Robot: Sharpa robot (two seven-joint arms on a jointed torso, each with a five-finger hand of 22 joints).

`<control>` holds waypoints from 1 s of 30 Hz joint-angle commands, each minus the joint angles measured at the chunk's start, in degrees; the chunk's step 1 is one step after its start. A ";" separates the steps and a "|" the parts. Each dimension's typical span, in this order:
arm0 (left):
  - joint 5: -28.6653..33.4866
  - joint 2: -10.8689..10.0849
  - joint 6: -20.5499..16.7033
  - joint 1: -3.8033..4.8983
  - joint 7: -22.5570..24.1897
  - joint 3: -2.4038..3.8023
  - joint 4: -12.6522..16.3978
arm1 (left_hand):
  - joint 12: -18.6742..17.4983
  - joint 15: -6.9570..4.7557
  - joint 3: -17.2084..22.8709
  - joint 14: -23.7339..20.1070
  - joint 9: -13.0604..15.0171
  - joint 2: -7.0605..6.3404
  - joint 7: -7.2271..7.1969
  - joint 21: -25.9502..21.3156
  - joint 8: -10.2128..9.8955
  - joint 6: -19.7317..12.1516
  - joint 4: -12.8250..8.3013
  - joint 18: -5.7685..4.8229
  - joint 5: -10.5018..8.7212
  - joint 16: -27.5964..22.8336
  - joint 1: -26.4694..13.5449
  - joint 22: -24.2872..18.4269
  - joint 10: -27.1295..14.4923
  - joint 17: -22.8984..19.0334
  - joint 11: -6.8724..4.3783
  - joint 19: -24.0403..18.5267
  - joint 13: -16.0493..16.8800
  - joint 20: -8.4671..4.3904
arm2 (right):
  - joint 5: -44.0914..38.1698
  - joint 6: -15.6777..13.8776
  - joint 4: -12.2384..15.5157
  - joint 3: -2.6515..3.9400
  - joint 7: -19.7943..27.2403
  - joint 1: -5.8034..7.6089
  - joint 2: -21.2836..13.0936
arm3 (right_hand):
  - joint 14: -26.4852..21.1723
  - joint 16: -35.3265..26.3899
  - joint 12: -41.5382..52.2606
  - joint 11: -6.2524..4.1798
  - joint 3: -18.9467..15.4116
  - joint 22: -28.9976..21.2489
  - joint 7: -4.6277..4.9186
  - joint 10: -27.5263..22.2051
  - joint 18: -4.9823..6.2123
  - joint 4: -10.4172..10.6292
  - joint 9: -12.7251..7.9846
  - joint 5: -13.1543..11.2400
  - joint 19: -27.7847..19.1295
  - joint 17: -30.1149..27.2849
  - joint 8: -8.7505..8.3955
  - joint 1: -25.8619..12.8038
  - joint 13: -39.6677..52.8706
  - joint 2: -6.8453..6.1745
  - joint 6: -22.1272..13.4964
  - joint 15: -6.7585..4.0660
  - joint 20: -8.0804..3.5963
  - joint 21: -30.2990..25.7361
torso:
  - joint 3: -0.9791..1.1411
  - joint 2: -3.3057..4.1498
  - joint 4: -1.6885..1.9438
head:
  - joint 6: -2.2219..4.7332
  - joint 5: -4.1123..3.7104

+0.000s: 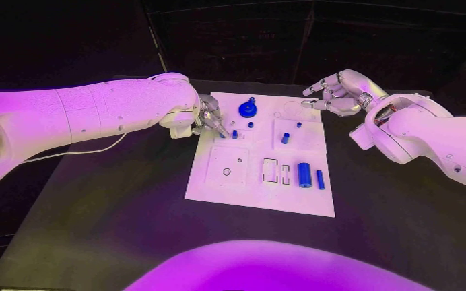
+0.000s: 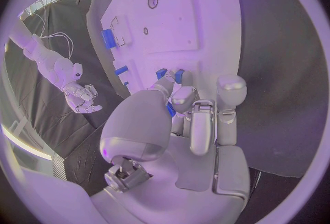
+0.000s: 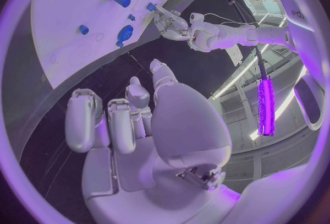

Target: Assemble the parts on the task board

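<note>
Your left hand [image 1: 207, 121] pinches a small blue peg [image 1: 234, 134] at the white task board [image 1: 228, 190]; your right hand [image 1: 337, 95] hovers empty, fingers loosely curled. The blue cylinder [image 1: 304, 174] and thin blue bar [image 1: 320, 179], well off from both hands, look unplaced, so most assembly remains.

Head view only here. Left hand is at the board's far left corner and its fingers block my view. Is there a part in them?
Observer: In the left wrist view, a small blue part sits between the thumb and fingers of the left hand, low over the task board. I can't tell whether it's actually clamped or just touched.
Operator: Right hand's palm faces away from me. Is it carrying anything?
Observer: No. In the right wrist view, the right hand has a bare palm and loosely bent fingers with nothing in them. It is off the board's edge.
</note>
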 commanded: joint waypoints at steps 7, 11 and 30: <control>1.35 -0.47 -0.41 -0.06 0.65 -0.01 0.51 | -0.34 0.31 15.71 5.16 0.18 -2.26 0.06 -0.35 0.55 0.42 -9.90 -0.42 0.11 -0.14 -4.51 0.14 0.11 10.83 0.46 -0.11 0.01 0.34 | 0.14 0.51 0.00 0.04 0.40 0.09 0.11 | 4.62 -0.16 0.20 -0.15 -0.11 0.06 -0.29 0.39 1.01 0.31 -0.09 0.24 -0.02 10.18 0.29 -0.20 0.15 0.46 -0.23 -0.46 -0.16 -0.17 | 0.03 0.01 0.01 | 0.02 0.03; 1.38 -0.76 -0.02 0.00 0.60 0.00 0.74 | -0.24 0.38 17.78 5.14 0.35 -2.68 0.10 -0.37 0.91 0.47 -10.31 -0.42 0.19 -0.17 -5.22 0.19 0.23 10.73 0.42 -0.11 0.16 0.38 | 0.14 0.57 -0.03 0.04 0.39 0.09 0.15 | 4.62 -0.16 0.20 -0.15 -0.11 0.06 -0.29 0.39 1.01 0.31 -0.09 0.24 -0.02 10.18 0.29 -0.20 0.15 0.46 -0.23 -0.46 -0.16 -0.17 | 0.02 -0.02 0.01 | 0.03 0.04; 2.46 -1.34 2.35 1.92 0.42 0.04 1.56 | -0.22 0.57 23.25 5.14 0.84 -4.16 0.27 -0.61 2.15 0.31 -11.12 -0.33 0.39 -0.19 -7.32 0.16 0.35 10.67 0.55 -0.28 0.02 0.61 | 0.14 0.71 -0.23 0.04 0.35 0.09 0.43 | 4.62 -0.15 0.17 -0.15 -0.11 0.07 -0.30 0.36 1.01 0.31 -0.09 0.27 -0.01 10.20 0.29 -0.18 0.10 0.47 -0.24 -0.46 -0.16 -0.17 | 0.05 0.01 -0.03 | 0.16 0.01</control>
